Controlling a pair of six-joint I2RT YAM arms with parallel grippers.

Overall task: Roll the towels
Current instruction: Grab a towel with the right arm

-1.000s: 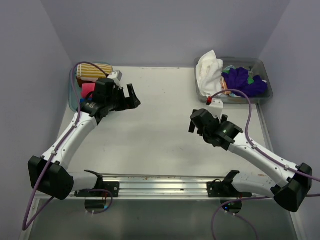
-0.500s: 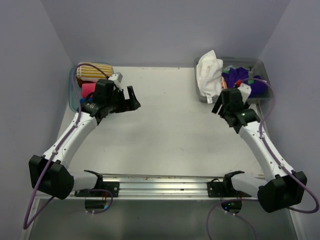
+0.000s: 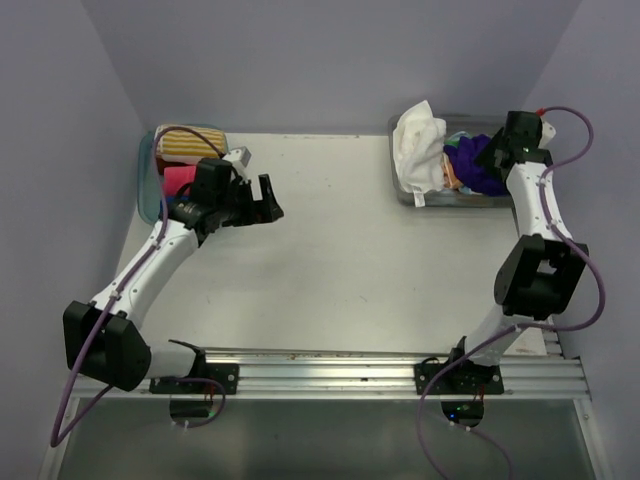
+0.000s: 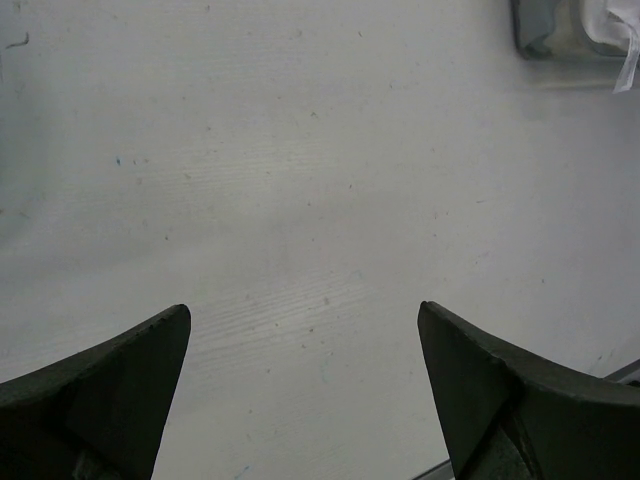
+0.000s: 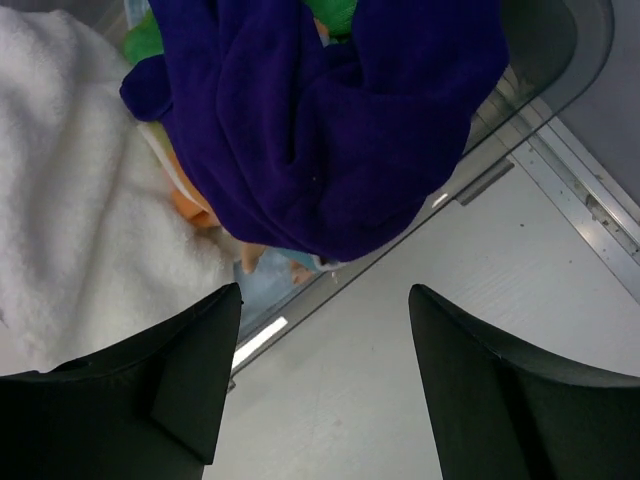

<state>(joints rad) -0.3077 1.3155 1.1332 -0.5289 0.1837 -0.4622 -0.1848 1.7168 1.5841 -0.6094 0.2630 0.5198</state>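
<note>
Top external view: a pale table [image 3: 330, 260] is seen from above, with two arms mounted at its near edge. At the far left a blue-rimmed left tub [image 3: 146, 195] holds a yellow-and-white striped towel [image 3: 187, 145], which appears rolled into a cylinder. A pink towel [image 3: 175, 180] is tucked beside it, too hidden by the arm for its shape to be judged. At the far right a clear right tub [image 3: 415, 195] holds a loose heap. In it a white towel [image 3: 418, 140] is draped over the rim and a purple towel [image 3: 480, 165] is bunched beside it.

The left gripper [image 3: 262, 200] is held above bare table near the left tub, its jaws spread wide and nothing between them.

In the right wrist view, the right gripper [image 5: 325, 295] is poised over the heap, directly above the purple towel. Its jaws are parted and no cloth is caught between them. A green towel [image 5: 145, 45] and an orange towel [image 5: 190, 205] are glimpsed under the purple one.

No towel is spread on the table between the arms. The task is judged partly done: one or two rolls are stored at the left, while at least four towels are left unrolled at the right. The next pick has not yet been made.
</note>
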